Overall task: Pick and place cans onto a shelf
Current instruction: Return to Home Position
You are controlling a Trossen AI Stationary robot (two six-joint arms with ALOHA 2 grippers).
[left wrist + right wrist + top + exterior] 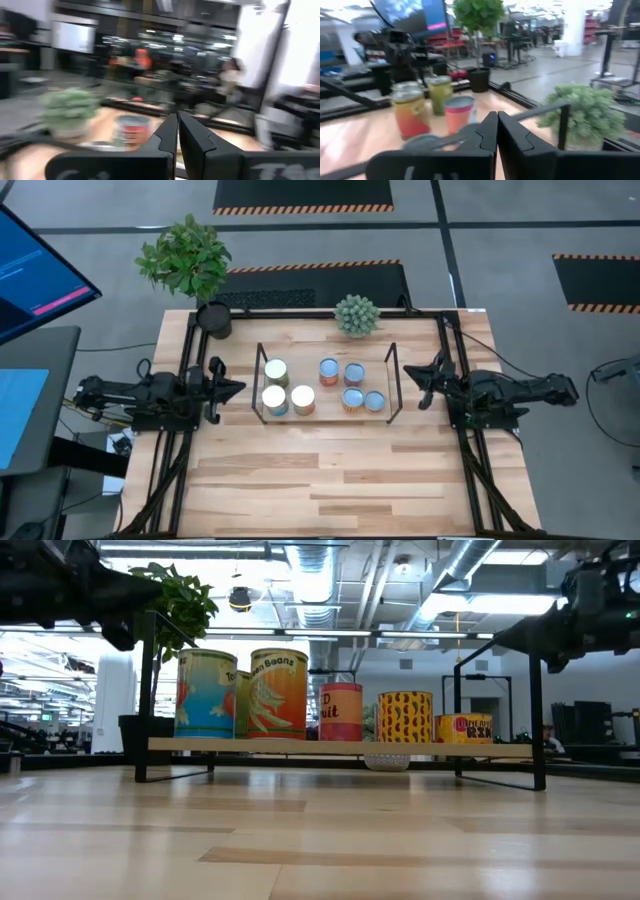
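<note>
1. The low light-wood shelf with black wire ends (308,378) sits at the middle of the plank bench (330,480).
2. Seven small cylindrical tins with colourful labels (329,370) stand upright on it, three toward its 9 o'clock end and four toward 3 o'clock.
3. The left pincer (176,120) hangs just off the shelf's 9 o'clock end, fingers pressed together, holding nothing.
4. The right pincer (496,119) hangs off the 3 o'clock end, fingers likewise together and empty.

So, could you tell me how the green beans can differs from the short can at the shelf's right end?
The green beans can is tall, with an orange and green label; the short can is far lower, labelled yellow and red. Both stand upright on the shelf.
</note>
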